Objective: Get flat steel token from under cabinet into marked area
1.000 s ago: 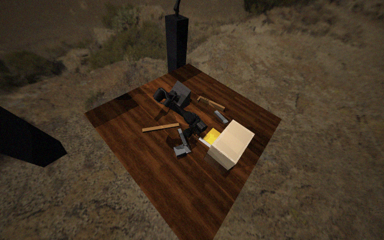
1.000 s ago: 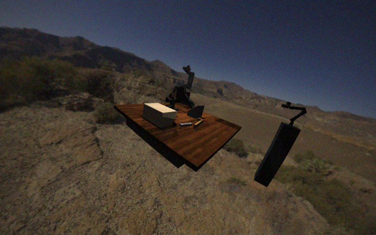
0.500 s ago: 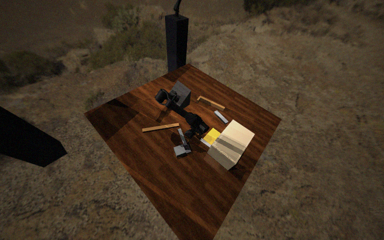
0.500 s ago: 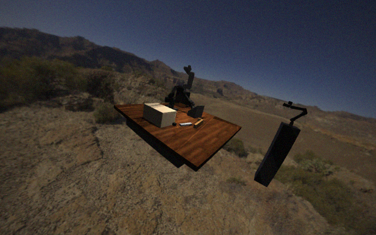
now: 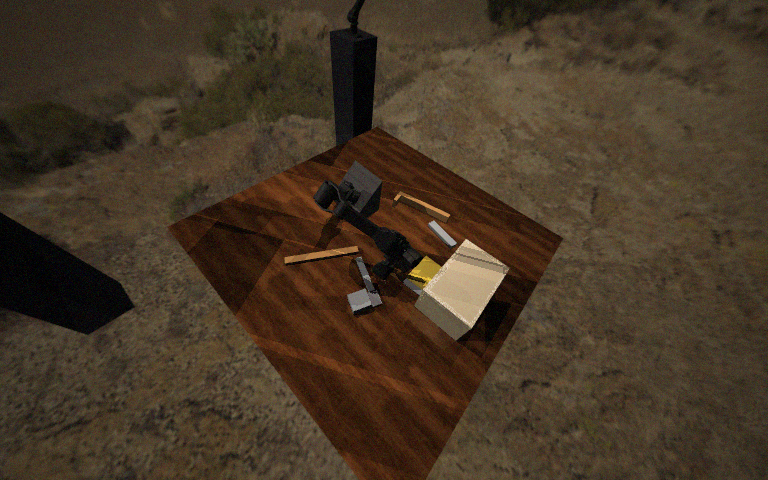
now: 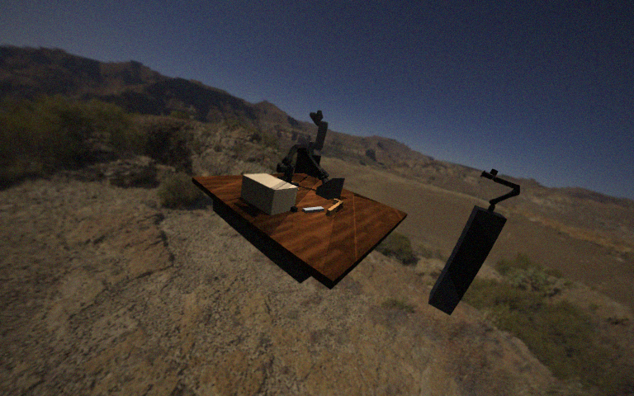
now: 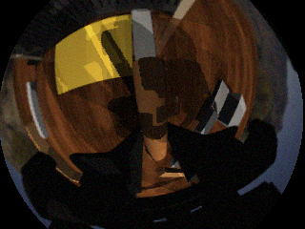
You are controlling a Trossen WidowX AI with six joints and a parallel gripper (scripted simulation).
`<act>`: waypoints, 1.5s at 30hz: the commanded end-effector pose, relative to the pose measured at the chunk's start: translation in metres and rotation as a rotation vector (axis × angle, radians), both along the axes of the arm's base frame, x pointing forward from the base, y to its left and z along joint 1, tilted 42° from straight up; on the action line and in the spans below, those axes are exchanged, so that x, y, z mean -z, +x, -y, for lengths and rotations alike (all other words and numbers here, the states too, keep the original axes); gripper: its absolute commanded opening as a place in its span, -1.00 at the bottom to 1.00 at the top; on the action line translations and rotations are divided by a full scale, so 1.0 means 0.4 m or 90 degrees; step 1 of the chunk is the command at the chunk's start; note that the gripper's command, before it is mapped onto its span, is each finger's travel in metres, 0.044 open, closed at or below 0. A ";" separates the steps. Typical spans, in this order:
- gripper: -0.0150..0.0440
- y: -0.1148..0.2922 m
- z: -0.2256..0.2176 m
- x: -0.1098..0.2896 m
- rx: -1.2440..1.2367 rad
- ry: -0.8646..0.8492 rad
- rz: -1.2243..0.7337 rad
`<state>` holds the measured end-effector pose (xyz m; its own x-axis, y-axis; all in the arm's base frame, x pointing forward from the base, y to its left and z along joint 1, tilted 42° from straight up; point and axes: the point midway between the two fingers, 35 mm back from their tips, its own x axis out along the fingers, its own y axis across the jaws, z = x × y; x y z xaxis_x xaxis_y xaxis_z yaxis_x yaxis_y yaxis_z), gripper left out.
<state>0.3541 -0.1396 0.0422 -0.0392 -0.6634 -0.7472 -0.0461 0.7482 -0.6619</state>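
My gripper (image 5: pixel 399 274) (image 7: pixel 152 125) is shut on a long tool with a tan grip (image 7: pixel 154 147) and a flat grey blade (image 5: pixel 413 286) (image 7: pixel 143 38). The blade points at the front of the pale box-shaped cabinet (image 5: pixel 465 286) (image 6: pixel 267 195); its far end is hidden at the cabinet's lower edge. The yellow marked area (image 5: pixel 426 268) (image 7: pixel 78 59) lies in front of the cabinet, beside the blade, with shadows across it. No steel token can be made out in any view; the space under the cabinet is hidden.
A grey L-shaped piece with a block end (image 5: pixel 359 301) (image 7: pixel 232 111) lies beside the gripper. A pale bar (image 5: pixel 442 233) (image 6: pixel 313 209) (image 7: pixel 36 110) lies on the other side. Wooden sticks (image 5: pixel 321 256) (image 5: pixel 427 208) lie nearer the arm's base. A small black object (image 6: pixel 293 209) is beside the cabinet.
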 end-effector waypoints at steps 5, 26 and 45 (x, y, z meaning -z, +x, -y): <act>-0.49 0.026 0.000 0.000 0.001 -0.001 0.003; -0.49 0.075 -0.001 0.002 0.001 -0.001 0.004; -0.49 0.115 -0.002 0.005 0.001 -0.001 0.005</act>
<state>0.3949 -0.1386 0.0402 -0.0377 -0.6634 -0.7473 -0.0447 0.7482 -0.6620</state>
